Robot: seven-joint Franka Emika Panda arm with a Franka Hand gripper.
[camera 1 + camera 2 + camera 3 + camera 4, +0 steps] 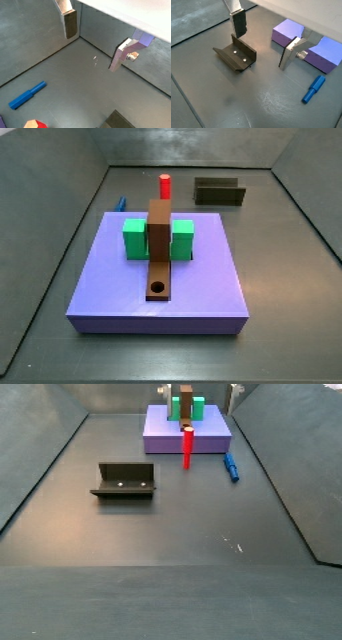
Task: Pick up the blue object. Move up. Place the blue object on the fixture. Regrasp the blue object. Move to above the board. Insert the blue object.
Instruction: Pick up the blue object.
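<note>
1. The tool [261, 42] hangs in the air with its two silver fingers [238, 22] spread wide apart, and nothing sits between them.
2. The blue object [312, 89] lies flat on the grey floor [160, 524], just beside the board [187, 434].
3. The fixture [124, 481] stands on the floor, well apart from the blue object.
4. A red peg [189, 446] stands upright near the board.
5. A green block [136, 238] and a brown bar [160, 253] sit on the board.
</note>
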